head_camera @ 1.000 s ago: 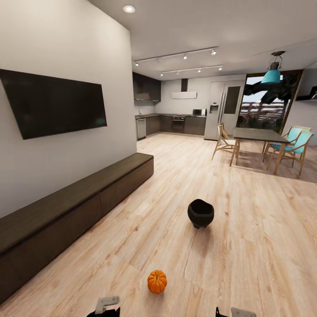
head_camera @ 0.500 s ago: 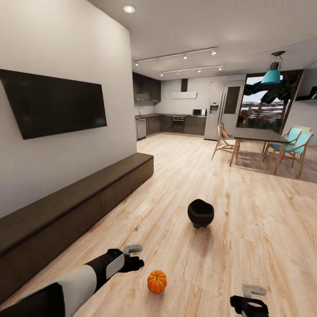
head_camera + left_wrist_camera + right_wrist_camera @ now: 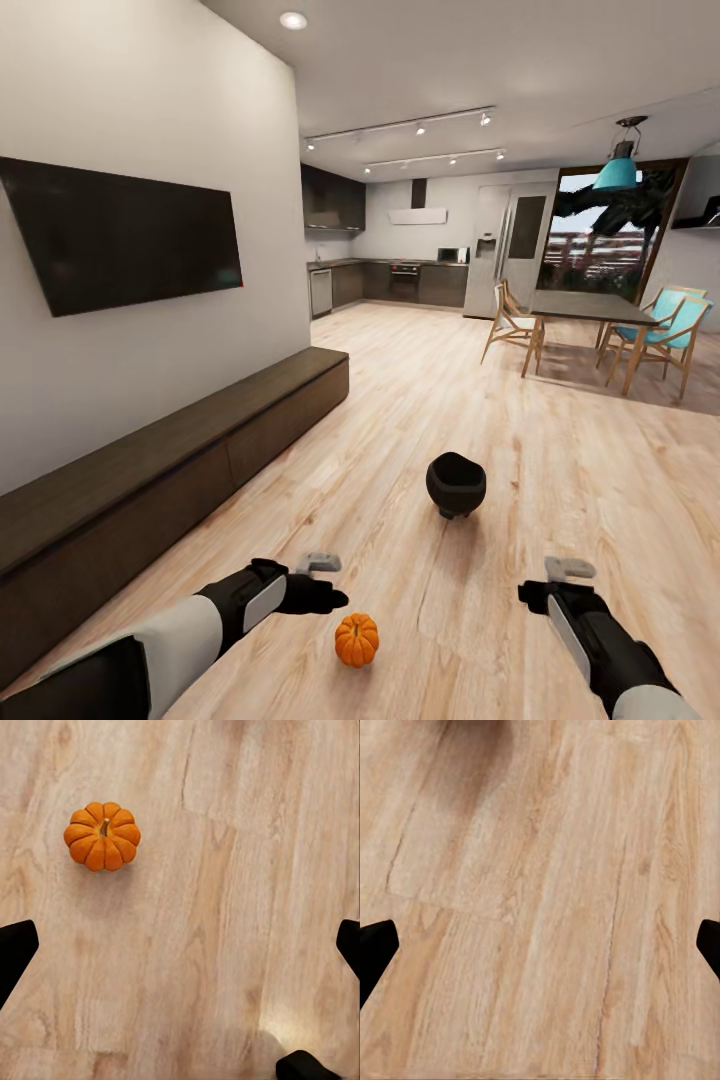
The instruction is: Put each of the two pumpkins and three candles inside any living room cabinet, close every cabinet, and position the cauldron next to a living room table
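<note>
Pumpkin [image 3: 357, 640] on floor, beside spread left fingers [image 3: 15, 954].

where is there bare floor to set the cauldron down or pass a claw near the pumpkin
Bare planks lie between the cabinet and the cauldron, and right of the cauldron toward the dining table. It is tightest around the pumpkin, between the left claw and right claw.
</note>
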Controlling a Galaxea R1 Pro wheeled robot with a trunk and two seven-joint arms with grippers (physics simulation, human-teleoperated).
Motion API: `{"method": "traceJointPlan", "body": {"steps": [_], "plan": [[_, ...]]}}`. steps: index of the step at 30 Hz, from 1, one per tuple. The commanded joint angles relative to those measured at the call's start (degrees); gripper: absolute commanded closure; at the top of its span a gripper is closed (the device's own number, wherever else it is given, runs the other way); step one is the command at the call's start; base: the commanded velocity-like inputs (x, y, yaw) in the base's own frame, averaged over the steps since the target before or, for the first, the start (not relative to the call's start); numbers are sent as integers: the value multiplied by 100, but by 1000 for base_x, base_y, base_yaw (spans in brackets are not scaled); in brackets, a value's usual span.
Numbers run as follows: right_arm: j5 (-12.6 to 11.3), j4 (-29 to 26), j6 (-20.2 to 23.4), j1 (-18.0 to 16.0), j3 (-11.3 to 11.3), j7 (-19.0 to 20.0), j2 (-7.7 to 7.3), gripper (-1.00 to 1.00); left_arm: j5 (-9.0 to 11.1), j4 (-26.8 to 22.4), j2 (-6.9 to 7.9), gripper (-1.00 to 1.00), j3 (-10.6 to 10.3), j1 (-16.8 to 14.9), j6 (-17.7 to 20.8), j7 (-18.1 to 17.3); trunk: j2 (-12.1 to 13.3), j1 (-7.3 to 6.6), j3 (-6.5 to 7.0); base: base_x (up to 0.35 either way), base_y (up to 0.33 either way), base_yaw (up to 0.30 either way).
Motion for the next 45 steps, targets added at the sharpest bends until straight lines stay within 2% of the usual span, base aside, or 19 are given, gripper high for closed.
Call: {"method": "traceJointPlan", "body": {"steps": [1,4,6,7,10,13,15,20,23,27,38,41,45], "plan": [[-104,-66,509,-56,-2,836,-378,-100,-25,19,20,-100,-5,-7,4,-128,-3,0,-6,0,0,0],[-319,-202,1045,-86,-2,1745,-737,-100,-14,29,82,-100,11,-7,1,-165,-3,0,-6,0,0,0],[-355,-279,1168,-87,1,1843,-791,-100,-6,31,90,-100,17,-7,5,-167,-83,43,-42,0,0,0],[-361,-299,1198,-88,5,1832,-800,-100,-4,32,89,-100,19,-5,7,-163,-123,65,-60,0,0,0],[-403,-328,1262,-92,5,1243,-800,-100,12,33,77,-100,33,-7,51,81,-244,131,-114,0,0,0],[-416,-337,1276,-89,7,899,-782,-100,46,33,76,-100,57,-7,69,196,-364,197,-168,0,0,0],[-397,-352,1283,-90,10,654,-709,-100,111,33,75,-100,70,-7,83,256,-444,241,-204,0,0,0],[-374,-360,1346,-92,16,580,-677,-100,150,29,78,-100,74,-6,197,264,-645,351,-293,0,0,0],[-373,-397,1460,-91,18,572,-667,-100,294,21,73,-100,75,-7,409,226,-765,417,-347,0,0,0],[-369,-404,1504,-87,36,557,-656,-100,359,-32,57,-100,77,-7,795,220,-926,505,-419,0,0,0],[-356,-410,1506,-86,54,553,-661,-100,369,-49,41,-100,82,-5,1017,268,-1367,746,-617,0,0,0],[-356,-412,1506,-86,54,557,-662,-100,369,-49,19,-100,83,-7,1321,280,-1487,812,-671,0,0,0],[-356,-412,1506,-86,55,557,-661,-100,369,-54,7,-100,83,-7,1465,284,-1487,812,-671,0,0,0]]}}
